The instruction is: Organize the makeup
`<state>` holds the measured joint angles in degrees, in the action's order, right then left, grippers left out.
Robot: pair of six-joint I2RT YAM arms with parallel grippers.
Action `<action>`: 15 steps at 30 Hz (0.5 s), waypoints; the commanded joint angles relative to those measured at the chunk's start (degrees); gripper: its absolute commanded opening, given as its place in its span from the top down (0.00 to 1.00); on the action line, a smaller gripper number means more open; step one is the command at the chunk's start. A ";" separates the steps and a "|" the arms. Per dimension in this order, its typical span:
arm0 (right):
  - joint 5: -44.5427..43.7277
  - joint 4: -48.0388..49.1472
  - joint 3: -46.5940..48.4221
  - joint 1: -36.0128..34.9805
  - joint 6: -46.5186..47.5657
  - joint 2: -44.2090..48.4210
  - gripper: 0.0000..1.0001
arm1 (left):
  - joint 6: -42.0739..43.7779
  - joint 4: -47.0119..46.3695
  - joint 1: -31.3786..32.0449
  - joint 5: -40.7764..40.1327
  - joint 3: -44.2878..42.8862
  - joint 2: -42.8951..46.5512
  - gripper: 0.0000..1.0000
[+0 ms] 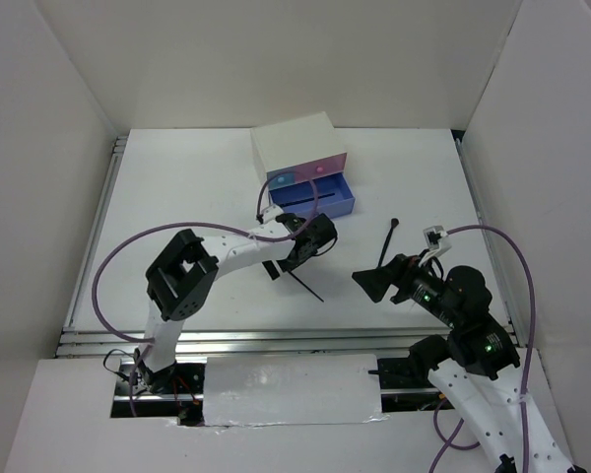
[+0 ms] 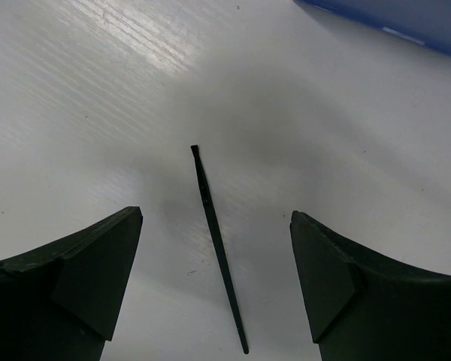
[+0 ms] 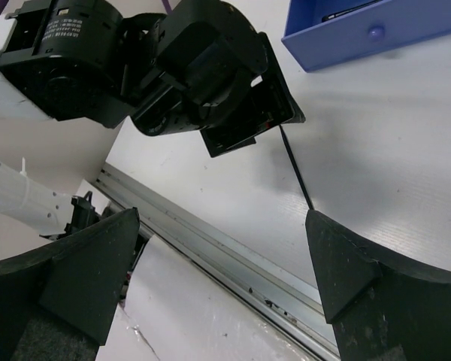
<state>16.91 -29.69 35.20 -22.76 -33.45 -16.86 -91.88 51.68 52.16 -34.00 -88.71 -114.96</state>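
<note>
A thin black stick [image 1: 307, 287] lies on the white table, and my left gripper [image 1: 292, 260] hovers open just above its far end. In the left wrist view the stick [image 2: 218, 248] lies lengthwise between the two spread fingers [image 2: 98, 278], touching neither. A second black brush [image 1: 387, 242] lies to the right, near my right gripper [image 1: 368, 282], which is open and empty above the table. The right wrist view shows the left gripper [image 3: 210, 83] and the stick [image 3: 295, 169] under it. No compacts or red-brown pencils are in view.
A white box [image 1: 295, 146] stands at the back centre with its blue drawer [image 1: 315, 203] pulled open and something dark inside; the drawer also shows in the right wrist view [image 3: 361, 34]. A metal rail [image 3: 233, 252] runs along the table's near edge. White walls enclose the table.
</note>
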 commanded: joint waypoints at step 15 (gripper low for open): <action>0.15 0.60 -1.63 -0.44 -0.56 2.27 0.00 | -1.91 -7.29 -3.56 10.88 5.82 -5.89 0.46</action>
<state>17.12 -29.74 34.04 -22.76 -33.61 -15.42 -92.97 49.17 49.32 -28.64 -86.30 -118.45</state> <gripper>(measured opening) 0.997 0.588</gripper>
